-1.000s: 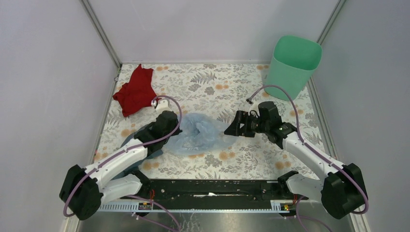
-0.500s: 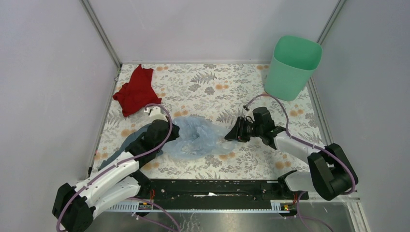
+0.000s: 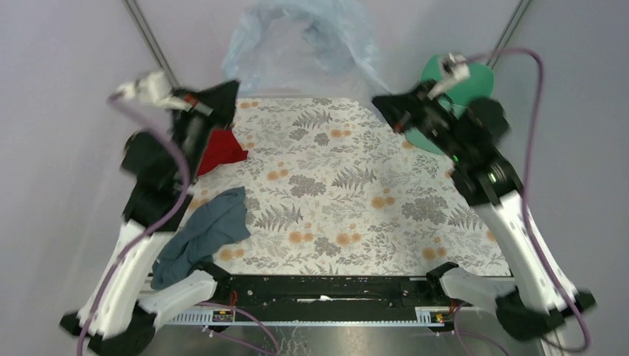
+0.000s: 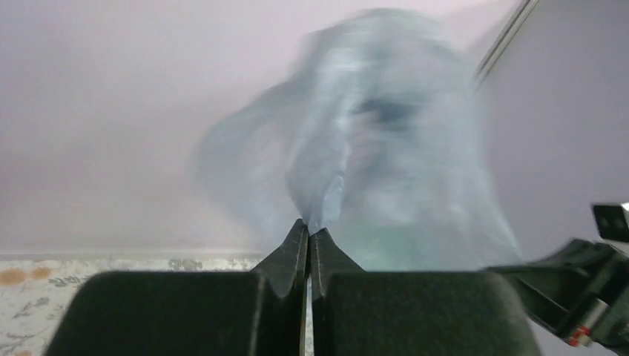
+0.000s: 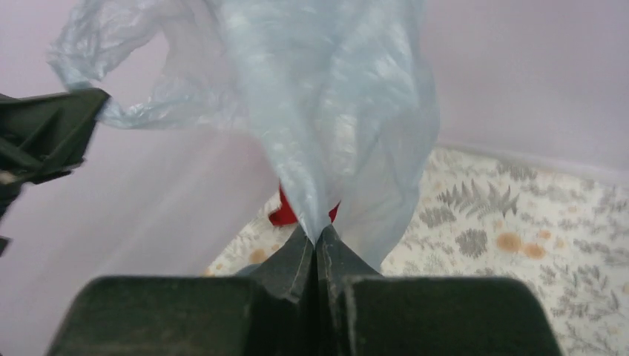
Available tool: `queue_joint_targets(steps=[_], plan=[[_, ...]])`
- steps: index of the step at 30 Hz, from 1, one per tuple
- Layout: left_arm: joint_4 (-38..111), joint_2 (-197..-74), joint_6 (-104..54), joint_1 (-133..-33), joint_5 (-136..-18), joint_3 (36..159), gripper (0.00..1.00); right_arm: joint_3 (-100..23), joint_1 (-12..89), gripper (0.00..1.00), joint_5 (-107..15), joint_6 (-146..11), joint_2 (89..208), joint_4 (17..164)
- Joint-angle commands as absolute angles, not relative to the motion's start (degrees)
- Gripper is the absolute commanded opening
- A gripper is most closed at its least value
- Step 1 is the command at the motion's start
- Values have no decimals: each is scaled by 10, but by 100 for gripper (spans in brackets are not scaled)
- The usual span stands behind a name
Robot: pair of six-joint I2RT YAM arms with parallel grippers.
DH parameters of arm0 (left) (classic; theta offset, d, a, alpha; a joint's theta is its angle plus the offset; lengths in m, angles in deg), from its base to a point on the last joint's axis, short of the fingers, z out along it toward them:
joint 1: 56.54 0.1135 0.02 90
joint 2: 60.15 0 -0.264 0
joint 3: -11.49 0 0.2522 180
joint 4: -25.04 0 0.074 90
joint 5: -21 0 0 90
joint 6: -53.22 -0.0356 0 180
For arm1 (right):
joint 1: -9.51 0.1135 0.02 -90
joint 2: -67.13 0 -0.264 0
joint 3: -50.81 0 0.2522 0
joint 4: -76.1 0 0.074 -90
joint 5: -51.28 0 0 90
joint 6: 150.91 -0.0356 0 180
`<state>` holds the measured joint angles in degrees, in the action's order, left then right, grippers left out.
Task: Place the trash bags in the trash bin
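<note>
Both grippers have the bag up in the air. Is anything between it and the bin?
Nothing visible but the right gripper itself, which partly hides the bin at the far right in the top view. The bag is pinched between it and the left gripper. The red cloth and grey cloth lie on the left, off that path.

Light is bright, soft and even; shadows are faint. In the left wrist view the trash bag (image 4: 386, 148) is heavily motion-blurred. Overhead, the left arm (image 3: 152, 170) beside it smears slightly.
</note>
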<state>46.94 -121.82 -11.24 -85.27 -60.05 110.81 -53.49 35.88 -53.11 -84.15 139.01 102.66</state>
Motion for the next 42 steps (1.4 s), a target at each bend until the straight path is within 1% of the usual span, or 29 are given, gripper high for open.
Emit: queue_joint_targets(steps=[1, 3, 6, 8, 10, 12, 13, 15, 17, 18, 19, 20, 22, 24, 25, 27, 29, 30, 33, 35, 37, 39, 41, 42], plan=[[463, -1118, -115, -851, -552, 877, 0, -294, 365, 1, -501, -827, 1295, 938], [498, -1126, -76, -845, -501, 772, 0, -202, 364, 0, -479, -846, 1321, 929], [510, -1134, -21, -839, -519, 666, 0, -122, 364, 0, -512, -857, 1384, 916], [498, -1121, -8, -839, -535, 639, 0, -109, 364, 0, -509, -862, 1391, 914], [493, -1120, -10, -837, -544, 669, 0, -137, 364, 0, -487, -853, 1390, 931], [504, -1151, -33, -833, -560, 765, 0, -245, 363, 0, -474, -828, 1410, 974], [529, -1181, -52, -832, -569, 841, 0, -309, 363, 0, -470, -812, 1428, 1009], [620, -1245, -92, -832, -587, 1032, 0, -465, 363, 0, -467, -790, 1460, 1094], [663, -1283, -114, -832, -619, 1211, 0, -613, 363, 0, -463, -776, 1476, 1152], [659, -1285, -118, -831, -643, 1266, 0, -667, 363, 0, -467, -773, 1475, 1164], [638, -1277, -120, -832, -660, 1295, 0, -707, 364, 0, -471, -769, 1465, 1164], [604, -1257, -118, -832, -676, 1298, 0, -722, 366, 0, -475, -766, 1448, 1149], [522, -1183, -112, -832, -684, 1230, 0, -694, 365, 0, -478, -764, 1399, 1094], [446, -1122, -106, -832, -658, 1113, 0, -610, 366, 0, -475, -769, 1334, 1025], [432, -1103, -103, -832, -637, 1059, 0, -558, 366, 0, -475, -768, 1315, 991], [454, -1090, -89, -831, -578, 949, 0, -451, 366, 0, -466, -766, 1298, 945], [492, -1106, -55, -831, -524, 863, 0, -359, 366, 0, -452, -766, 1314, 933], [508, -1123, -37, -829, -520, 823, 0, -317, 366, 0, -451, -767, 1329, 929], [513, -1178, 3, -826, -557, 721, 0, -205, 365, 0, -466, -792, 1393, 911], [493, -1179, 28, -826, -579, 662, 0, -156, 366, 0, -491, -810, 1421, 908], [477, -1155, 34, -825, -600, 637, 0, -118, 365, 0, -511, -820, 1420, 903], [484, -1128, 29, -823, -610, 653, 0, -126, 365, 0, -508, -817, 1401, 906], [503, -1121, 10, -818, -631, 717, 0, -191, 365, 0, -496, -796, 1389, 948], [516, -1127, 0, -816, -641, 769, 0, -243, 365, 0, -490, -784, 1388, 975]])
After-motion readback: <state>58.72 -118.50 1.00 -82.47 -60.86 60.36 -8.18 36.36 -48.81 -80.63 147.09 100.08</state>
